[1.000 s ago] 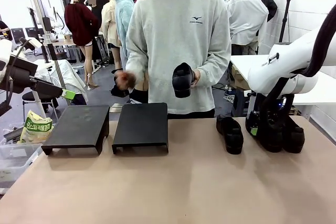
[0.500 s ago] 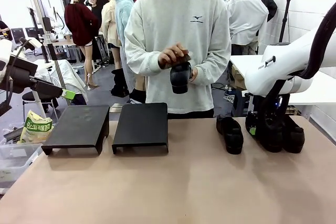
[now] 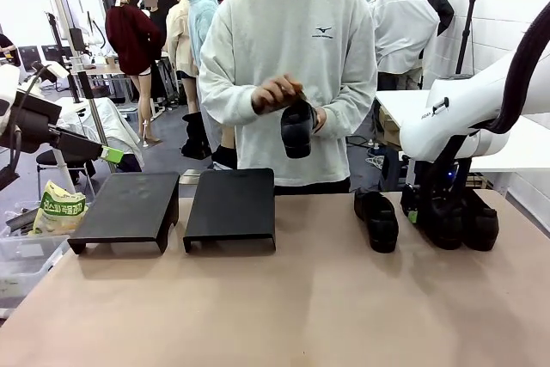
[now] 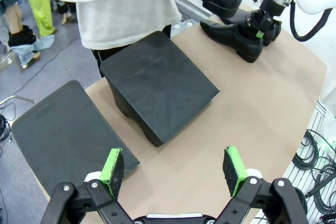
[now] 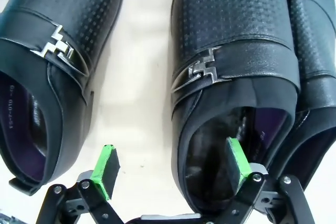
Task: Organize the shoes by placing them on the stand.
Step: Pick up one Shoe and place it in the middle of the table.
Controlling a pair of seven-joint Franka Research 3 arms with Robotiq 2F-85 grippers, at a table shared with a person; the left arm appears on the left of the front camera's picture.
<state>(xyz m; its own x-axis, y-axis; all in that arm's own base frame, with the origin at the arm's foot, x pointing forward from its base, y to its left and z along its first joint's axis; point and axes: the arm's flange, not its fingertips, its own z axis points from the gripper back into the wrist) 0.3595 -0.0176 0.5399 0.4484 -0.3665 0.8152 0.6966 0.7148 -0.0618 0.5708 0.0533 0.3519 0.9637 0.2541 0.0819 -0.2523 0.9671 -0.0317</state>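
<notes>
A tan table [image 3: 258, 307] spans the foreground of a workshop, and a person [image 3: 292, 49] in a pale sweatshirt stands at its far edge. The white right arm [image 3: 464, 113] descends over the table's right end. Two black stands, the left stand [image 3: 127, 205] and the right stand [image 3: 230, 204], sit side by side on the table's left half, their tops bare. Three black shoes lie in a row at the right. The inner shoe [image 3: 376, 219] is set apart, while the middle shoe [image 5: 231, 45] and the outer shoe [image 3: 483, 223] lie just beside each other. A fourth shoe [image 3: 298, 129] is held at the person's waist, with the person's upper hand [image 3: 275, 92] on top of it. The right gripper [image 5: 170, 166] is open and straddles one side wall of the middle shoe. One green pad [image 5: 237, 161] is inside the opening; the other is outside, over bare table. The left gripper [image 4: 173, 165] hangs open above the table near the stands, holding nothing.
</notes>
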